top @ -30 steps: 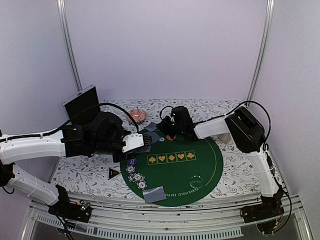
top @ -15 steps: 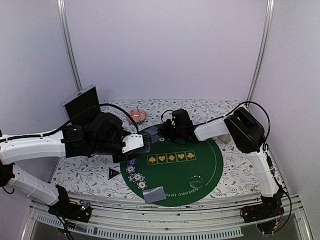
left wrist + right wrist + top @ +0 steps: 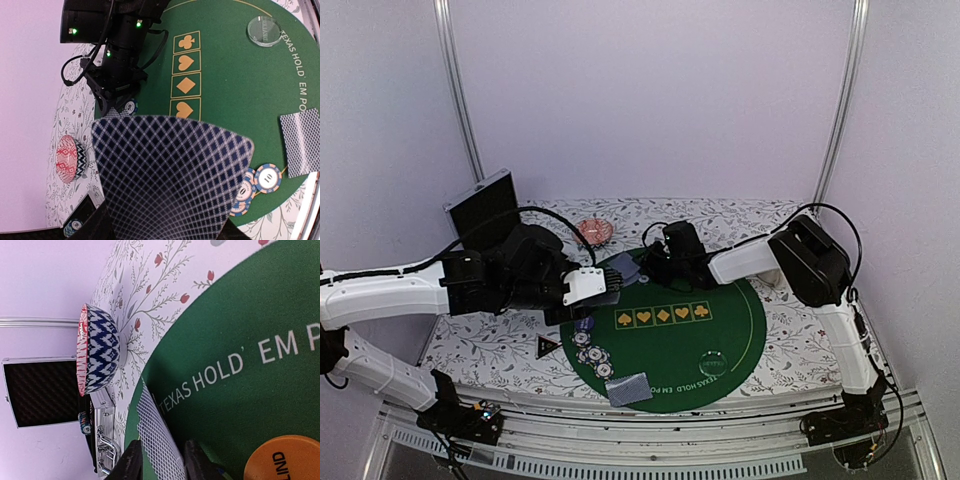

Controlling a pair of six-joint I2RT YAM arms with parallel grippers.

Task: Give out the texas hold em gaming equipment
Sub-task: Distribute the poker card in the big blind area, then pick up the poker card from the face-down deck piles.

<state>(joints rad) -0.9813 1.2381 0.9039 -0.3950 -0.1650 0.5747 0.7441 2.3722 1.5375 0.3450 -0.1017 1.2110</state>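
Table (image 3: 800, 345) is covered by a white cloth printed with flowering twigs; a metal rail is seen along the near edge, where both arm bases are bolted

A round green mat (image 3: 720, 325), lettered TEXAS HOLD 'EM along its rim, is laid on the middle of the cloth

- Nearest, at the mat's front rim: a small pile of cards (image 3: 628, 388), backs up
- Just behind it, to the left: a cluster of striped chips (image 3: 592, 352); a black triangle (image 3: 548, 346) is seen beside them on the cloth
- To the right: a clear disc (image 3: 713, 363), lying flat
- Mid-mat: a row of yellow suit marks (image 3: 663, 315)

Left gripper (image 3: 602, 284) is held above the mat's left edge, clamped on a deck of cards (image 3: 170, 175), diamond-patterned backs turned to the wrist camera

Right gripper (image 3: 161, 460) is lowered at the far left rim; its fingers are narrowly parted with a single card (image 3: 152, 432) between them. The card is not pressed. An orange button (image 3: 286, 460) is seen just beside it on the felt

Further back on the cloth: a patterned dish (image 3: 595, 231), then an open black case (image 3: 482, 208)

Plain pale walls (image 3: 650, 100) enclose the table, with two metal poles (image 3: 458, 90) running upward
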